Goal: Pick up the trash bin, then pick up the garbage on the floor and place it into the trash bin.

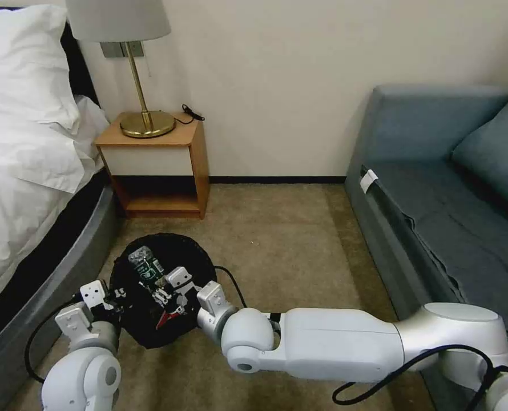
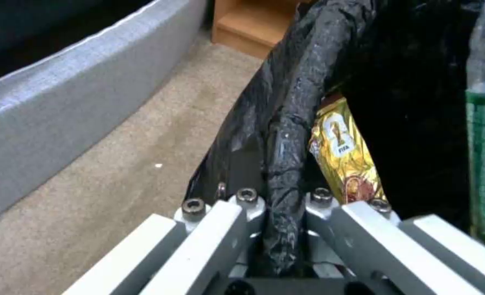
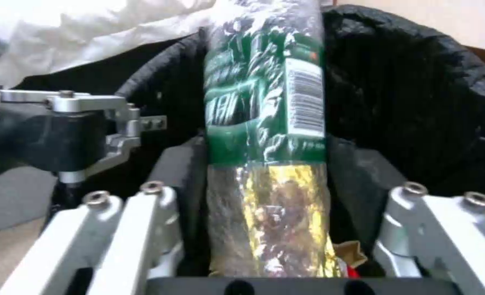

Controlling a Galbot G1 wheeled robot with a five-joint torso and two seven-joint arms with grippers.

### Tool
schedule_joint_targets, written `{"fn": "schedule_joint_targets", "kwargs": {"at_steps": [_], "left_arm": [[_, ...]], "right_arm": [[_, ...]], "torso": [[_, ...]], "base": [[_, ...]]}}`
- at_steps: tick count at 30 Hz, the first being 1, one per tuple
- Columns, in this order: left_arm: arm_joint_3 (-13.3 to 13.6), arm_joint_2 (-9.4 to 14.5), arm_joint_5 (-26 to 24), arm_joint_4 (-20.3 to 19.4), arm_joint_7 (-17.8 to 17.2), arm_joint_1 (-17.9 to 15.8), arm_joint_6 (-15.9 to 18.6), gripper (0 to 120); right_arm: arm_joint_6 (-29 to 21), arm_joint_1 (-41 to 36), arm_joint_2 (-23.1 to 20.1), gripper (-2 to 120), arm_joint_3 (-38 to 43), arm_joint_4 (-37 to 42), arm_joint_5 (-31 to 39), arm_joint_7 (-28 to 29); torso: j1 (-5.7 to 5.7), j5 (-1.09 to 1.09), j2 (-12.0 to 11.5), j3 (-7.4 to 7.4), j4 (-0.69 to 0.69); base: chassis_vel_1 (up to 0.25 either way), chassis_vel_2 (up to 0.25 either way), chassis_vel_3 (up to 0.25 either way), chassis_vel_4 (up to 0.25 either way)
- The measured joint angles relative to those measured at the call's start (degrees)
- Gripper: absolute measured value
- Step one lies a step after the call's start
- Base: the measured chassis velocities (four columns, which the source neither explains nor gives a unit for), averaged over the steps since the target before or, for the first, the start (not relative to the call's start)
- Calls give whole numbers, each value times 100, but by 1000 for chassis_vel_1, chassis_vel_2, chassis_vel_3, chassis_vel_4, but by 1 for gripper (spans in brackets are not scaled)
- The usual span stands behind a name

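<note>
Both grippers meet at the trash bin (image 1: pixel 161 288) in the head view: the left gripper (image 1: pixel 107 297) at its near-left rim, the right gripper (image 1: pixel 171 292) over the open mouth. The squat black bin stands on the carpet (image 1: pixel 282 245) beside the bed (image 1: pixel 31 171), with the clear bottle (image 1: pixel 146 264) over its mouth, green label up.

From the left wrist, the left gripper (image 2: pixel 278 213) is pinched tight on the crinkly bagged rim (image 2: pixel 286 135); a gold wrapper (image 2: pixel 343 155) lies just inside.

From the right wrist, the right gripper's (image 3: pixel 270 196) fingers stand wide, either side of the bottle (image 3: pixel 264 102); whether they touch it cannot be told. Gold foil shows through its clear lower half.
</note>
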Motion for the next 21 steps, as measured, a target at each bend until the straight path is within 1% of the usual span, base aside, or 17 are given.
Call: {"fn": "schedule_joint_targets", "kwargs": {"at_steps": [1, 2, 4, 5, 7, 8, 9, 10, 11, 12, 14, 15, 18, 19, 20, 21], "left_arm": [[0, 0, 0, 0, 0, 0, 0, 2], [4, 0, -1, 1, 0, -1, 0, 2], [15, 1, -4, 4, 1, -1, 0, 2], [15, 1, -4, 4, 1, -1, 0, 2], [19, 2, -7, 7, 1, -1, 0, 2], [20, 2, -8, 7, 1, -1, 0, 2], [20, 2, -30, 7, 2, 0, 0, 2], [20, 2, -30, 7, 2, 0, 0, 2], [27, -1, -119, 9, -36, 9, 12, 2], [32, -3, -179, 20, -71, 11, 20, 2], [65, -11, -538, 79, -283, 11, 90, 2], [65, -11, -538, 79, -283, 11, 90, 2], [92, -12, -1203, 153, -600, -10, 215, 2], [102, -1, -1652, 218, -818, -32, 298, 2], [102, -1, -1652, 218, -818, -32, 298, 2], [103, 6, -1834, 259, -927, -43, 341, 2]], "right_arm": [[0, 0, 0, 58, 0, 0, 0, 0], [-5, 0, -20, 64, 19, 18, -1, 0], [-25, -7, -59, 70, 71, 62, -1, 0], [-25, -7, -59, 70, 71, 62, -1, 0], [-43, -17, -94, 80, 97, 97, 0, 0], [-46, -18, -102, 83, 101, 104, 0, 2], [-49, -30, -136, 91, 144, 148, -10, 27], [-49, -30, -136, 91, 144, 148, -10, 27], [-56, -37, -193, 95, 262, 234, -20, 49], [-59, -37, -231, 96, 334, 282, -26, 58], [-96, -18, -414, 100, 588, 470, -15, 92], [-96, -18, -414, 100, 588, 470, -15, 92], [-122, 20, -671, 100, 840, 660, 6, 112], [-129, 17, -801, 100, 968, 756, 10, 113], [-129, 17, -801, 100, 968, 756, 10, 113], [-129, 7, -850, 100, 1029, 799, 10, 114]], "torso": [[0, 0, 0, 0, 0], [0, 0, 0, 0, 0], [0, 0, 0, 0, 0], [0, 0, 0, 0, 0], [0, 0, 0, 0, 0], [0, 0, 0, 0, 0], [0, 0, 0, 0, 0], [0, 0, 0, 0, 0], [0, 1, 0, 0, 1], [0, 1, -1, 0, 1], [0, 1, -1, 0, 0], [0, 1, -1, 0, 0], [0, 1, -1, 0, 0], [0, 1, 0, 0, -1], [0, 1, 0, 0, -1], [0, 1, -1, 0, -1]], "base": [[0, 0, 0, 0], [0, 0, 0, 0], [0, 0, 0, 0], [0, 0, 0, 0], [0, 0, 0, 0], [0, 0, 0, 0], [0, 0, 0, 0], [0, 0, 0, 0], [0, 0, 0, 0], [0, 0, 0, 0], [0, 0, 0, 0], [0, 0, 0, 0], [0, 0, 0, 0], [0, 0, 0, 0], [0, 0, 0, 0], [0, 0, 0, 0]]}}
